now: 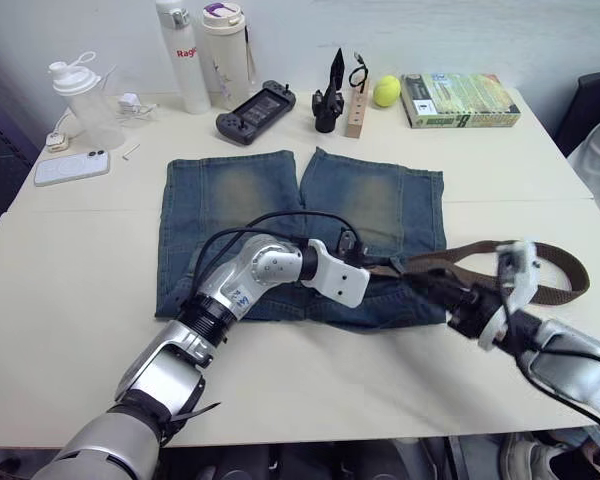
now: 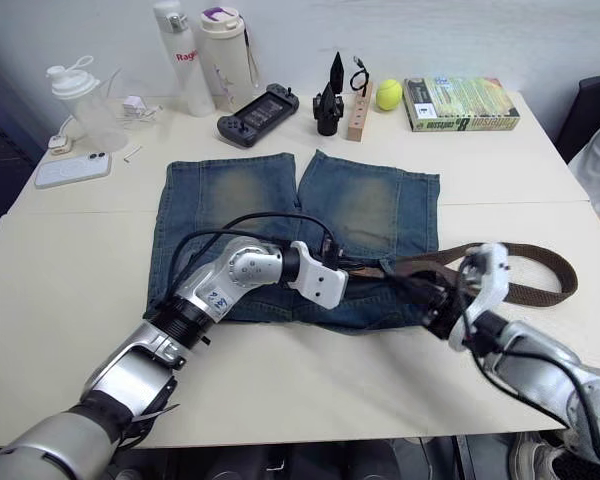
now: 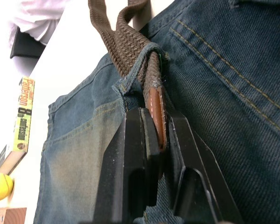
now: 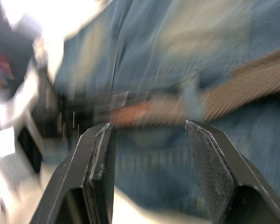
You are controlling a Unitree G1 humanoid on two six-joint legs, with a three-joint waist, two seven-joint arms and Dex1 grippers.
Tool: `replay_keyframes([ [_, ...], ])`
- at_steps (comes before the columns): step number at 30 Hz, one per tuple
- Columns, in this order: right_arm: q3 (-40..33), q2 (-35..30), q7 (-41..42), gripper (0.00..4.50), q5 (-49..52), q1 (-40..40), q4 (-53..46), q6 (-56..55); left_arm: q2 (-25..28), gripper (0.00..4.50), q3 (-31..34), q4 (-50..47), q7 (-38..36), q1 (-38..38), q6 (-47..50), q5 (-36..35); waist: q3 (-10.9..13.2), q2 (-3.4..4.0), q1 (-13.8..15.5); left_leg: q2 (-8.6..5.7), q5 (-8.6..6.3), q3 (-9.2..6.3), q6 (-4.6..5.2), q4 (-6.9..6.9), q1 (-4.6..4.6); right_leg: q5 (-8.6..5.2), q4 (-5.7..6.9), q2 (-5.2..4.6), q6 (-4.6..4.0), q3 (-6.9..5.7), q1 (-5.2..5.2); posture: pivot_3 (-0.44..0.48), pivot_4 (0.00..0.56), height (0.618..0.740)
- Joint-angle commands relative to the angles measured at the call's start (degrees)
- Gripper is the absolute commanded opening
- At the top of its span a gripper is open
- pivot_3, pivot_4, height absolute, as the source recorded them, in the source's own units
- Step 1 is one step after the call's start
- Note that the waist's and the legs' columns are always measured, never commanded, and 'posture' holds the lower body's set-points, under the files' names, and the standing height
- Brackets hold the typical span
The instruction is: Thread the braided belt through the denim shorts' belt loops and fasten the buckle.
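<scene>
Left gripper [image 3: 154, 140]: nearest the wrist camera, its two black fingers clamped on the smooth brown leather tip of the braided belt [image 3: 130, 46], just where that tip has come out of a belt loop [image 3: 147, 51].
Right gripper [image 4: 149, 154]: fingers spread apart and holding nothing, hovering over the waistband just beside the belt near the front edge of the table [image 1: 310, 390].
Denim shorts [image 1: 230, 200]: lying flat mid-table, legs toward the back edge, waistband toward the front edge.
Belt's run: from the pinched tip it passes under the one loop, then trails off the right side of the shorts and curls in a loop on bare table toward the right edge.
Buckle: I cannot make it out; it may sit behind the right arm at the far end of the belt.
Step in hand: by my reading, drawing the tip onward through the first loop, with most loops not yet threaded.
Risk, slip: the leather tip is smooth and held edge-on, so a sharp pull could drag it out of the fingers.
Risk, bunching: the woven strap fits the loop tightly, and pulling may drag the waistband along and crumple the denim unless the right gripper pins the cloth.
Risk, snag: the curled slack could twist and enter the loop on edge.
Back edge clutter: bottles [image 1: 185, 55], a game controller [image 1: 257, 110], a tennis ball [image 1: 386, 91] and a book [image 1: 458, 100], all well apart from the work.
</scene>
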Motion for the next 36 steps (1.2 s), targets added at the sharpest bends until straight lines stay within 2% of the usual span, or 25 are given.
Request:
replay_keyframes([
  [1,2.27,-0.5,4.71,2.6,-9.35,2.46,-3.99,-3.2,2.28,0.0,0.91,-1.4,-0.59,-2.51,-2.29,-0.31,0.0,0.0,0.06,0.0,0.0,0.0,0.0,0.0,0.0,0.0,0.0,0.0,0.0,-0.01,0.0,0.0,0.15,0.724],
  [6,4.09,-1.24,7.96,2.6,-18.41,6.37,-5.7,-5.33,4.47,0.0,1.92,-0.66,-1.09,-3.11,-3.45,-1.89,0.0,0.0,0.07,-0.03,0.0,0.0,0.0,0.03,0.0,0.02,-0.02,0.0,0.04,-0.28,0.03,0.0,0.15,0.724],
  [14,12.28,-4.86,14.03,2.6,-39.85,8.45,-7.48,-10.91,4.99,0.0,2.27,-1.19,-1.24,-3.06,-3.92,-3.13,0.0,0.0,0.02,-0.03,0.0,-0.04,-0.01,0.12,0.03,0.02,0.01,0.02,0.05,-0.34,0.08,0.0,0.15,0.724],
  [16,14.75,-7.0,17.76,2.6,-46.13,8.86,-8.09,-14.22,4.99,0.0,2.22,-0.79,-1.19,-3.41,-4.03,-3.07,0.0,0.0,0.06,-0.04,0.0,-0.04,-0.01,0.13,0.02,0.02,0.0,0.02,0.05,-0.35,0.09,0.0,0.15,0.724],
  [20,21.55,-15.96,27.46,2.6,-62.63,9.18,-10.76,-24.92,4.87,0.0,2.39,-0.49,-1.75,-3.49,-3.44,-3.87,0.0,0.0,0.06,-0.06,0.0,-0.04,0.0,0.18,0.02,0.02,0.02,0.03,0.05,-0.36,0.09,0.0,0.15,0.724],
  [23,27.46,-21.18,30.02,2.6,-74.68,7.74,-8.38,-28.67,4.89,0.0,2.24,-0.28,-1.62,-3.68,-3.6,-3.77,0.01,-0.02,0.07,-0.03,0.0,-0.09,-0.01,0.23,0.02,0.02,0.01,0.07,0.05,-0.41,0.13,0.0,0.15,0.724],
  [27,32.16,-21.05,29.32,2.6,-84.1,3.59,-3.72,-27.37,4.69,0.0,2.43,-0.73,-1.58,-3.81,-3.08,-4.06,0.02,-0.05,0.06,-0.04,0.0,-0.16,-0.01,0.38,0.01,0.02,0.03,0.04,0.05,-0.49,0.22,0.0,0.15,0.724],
  [32,33.95,-19.95,29.78,2.6,-91.74,1.57,-0.69,-27.27,4.95,0.0,2.53,-1.93,-2.37,-3.36,-2.3,-4.62,0.02,-0.06,0.13,-0.04,-0.02,-0.4,-0.02,0.49,0.11,0.02,-0.03,0.03,0.05,-0.7,0.53,0.0,0.15,0.724],
  [35,33.54,-18.2,30.12,1.8,-93.09,1.95,0.0,-26.06,5.11,0.0,2.5,-2.72,-3.23,-3.12,-1.74,-5.19,0.02,-0.06,0.22,-0.05,-0.02,-0.48,-0.03,0.54,0.11,0.04,-0.03,0.02,0.07,-0.76,0.61,0.0,0.15,0.724],
  [36,33.16,-17.49,30.55,1.38,-93.02,2.1,0.24,-25.51,5.21,0.0,2.41,-2.93,-3.59,-3.1,-1.59,-5.33,0.02,-0.06,0.21,-0.05,-0.02,-0.49,-0.03,0.55,0.11,0.04,-0.03,0.02,0.08,-0.78,0.61,0.0,0.15,0.724],
])
